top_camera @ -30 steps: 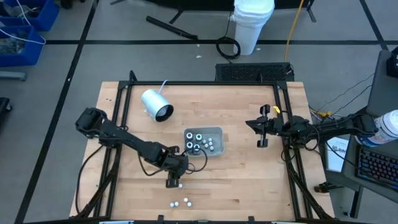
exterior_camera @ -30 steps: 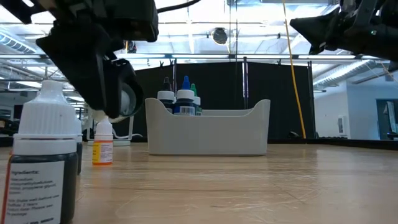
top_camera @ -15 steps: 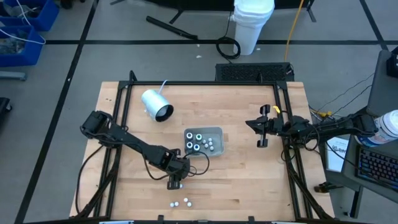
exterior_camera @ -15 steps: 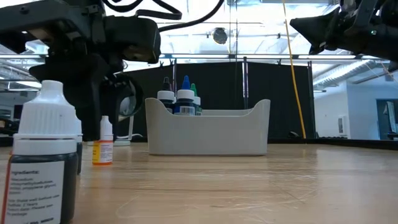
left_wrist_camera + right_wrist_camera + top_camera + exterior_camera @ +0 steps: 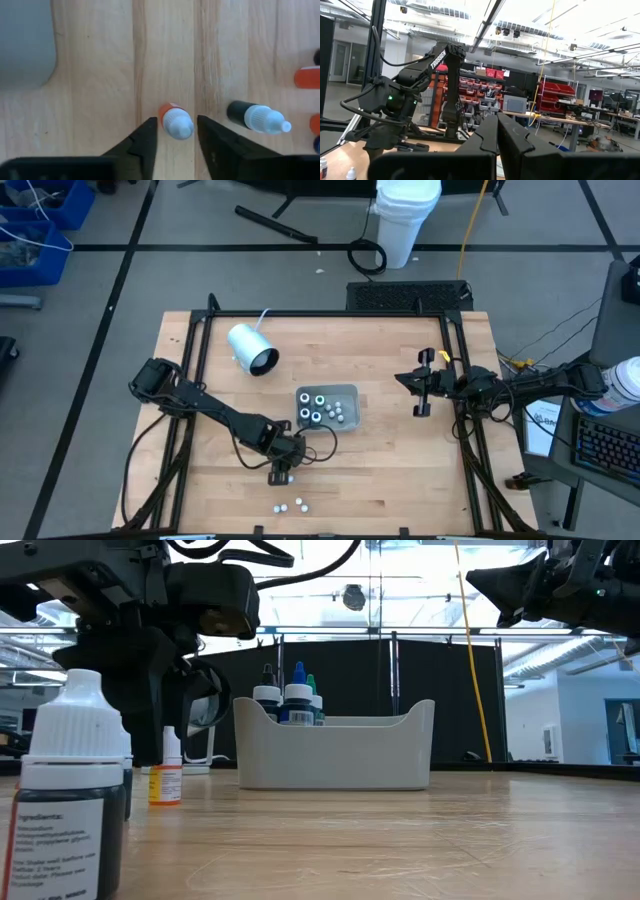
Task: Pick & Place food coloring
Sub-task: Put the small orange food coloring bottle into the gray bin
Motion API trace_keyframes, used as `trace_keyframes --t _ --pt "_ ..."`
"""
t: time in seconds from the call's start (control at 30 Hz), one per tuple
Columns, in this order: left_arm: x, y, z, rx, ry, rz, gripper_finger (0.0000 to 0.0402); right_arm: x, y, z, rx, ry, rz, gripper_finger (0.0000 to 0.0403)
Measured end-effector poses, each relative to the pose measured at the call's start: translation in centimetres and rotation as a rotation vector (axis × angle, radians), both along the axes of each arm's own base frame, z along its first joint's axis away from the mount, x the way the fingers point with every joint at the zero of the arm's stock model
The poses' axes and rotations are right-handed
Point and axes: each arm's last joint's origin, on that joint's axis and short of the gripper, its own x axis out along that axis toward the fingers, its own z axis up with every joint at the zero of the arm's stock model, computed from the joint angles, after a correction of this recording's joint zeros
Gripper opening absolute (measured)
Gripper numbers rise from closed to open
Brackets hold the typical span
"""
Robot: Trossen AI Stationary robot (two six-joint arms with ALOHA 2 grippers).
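A small orange food coloring bottle (image 5: 175,120) with a white cap stands upright on the wooden table, in front of the grey tray (image 5: 348,392). My left gripper (image 5: 176,131) points steeply down over it, open. One finger stands on each side of the bottle, and a thin strip of wood shows between each finger and the cap. In the high view the left gripper (image 5: 281,474) is near the table's front middle. Several bottles stand in the tray (image 5: 335,750). My right gripper (image 5: 421,392) waits shut, raised at the table's right side.
A black bottle with a white cap (image 5: 257,118) stands on the wood beside the orange one. Four small bottles (image 5: 288,506) sit by the near edge, and one dark bottle (image 5: 70,800) looms close in the low view. A white-and-grey cylinder (image 5: 250,348) lies at the far left.
My left gripper has come down over the orange bottle until its fingers reach beside it. In the last half second the hand has kept still while the fingers drew in closer to the bottle. The bottle has not moved.
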Motion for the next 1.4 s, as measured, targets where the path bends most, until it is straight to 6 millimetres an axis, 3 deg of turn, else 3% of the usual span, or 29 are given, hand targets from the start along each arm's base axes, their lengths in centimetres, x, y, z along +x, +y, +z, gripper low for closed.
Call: trace_keyframes --t 0.17,0.3,0.4,0.63,0.73,0.93,1.23,1.4 --pt "0.0 0.0 0.0 0.022 -0.013 -0.068 0.0058 0.0 0.0 0.0 -0.001 0.0 0.0 0.0" --pt "0.4 -0.2 1.1 0.029 -0.03 -0.12 0.0046 0.0 0.0 0.0 -0.001 0.0 0.0 0.0" --pt "1.3 -0.6 3.5 0.037 -0.035 -0.149 0.0006 0.0 0.0 0.0 0.001 0.0 0.0 0.0" --pt "3.0 -1.3 11.0 0.053 -0.131 -0.223 0.0002 0.0 0.0 0.0 0.005 0.0 0.002 0.0" --pt "3.3 -1.3 12.3 0.058 -0.159 -0.204 0.0003 0.1 0.0 -0.2 0.017 0.023 0.005 0.0" --pt "2.9 -1.5 11.7 0.121 -0.146 -0.197 0.0019 0.2 0.0 -0.7 0.045 0.073 0.014 0.0" --pt "0.3 -3.2 9.3 0.155 0.028 -0.164 0.0059 0.3 0.0 -1.0 0.158 0.104 0.046 0.0" --pt "-2.1 -5.4 7.1 0.186 0.091 -0.17 0.0066 0.6 0.0 -2.5 0.226 0.329 0.04 0.0"
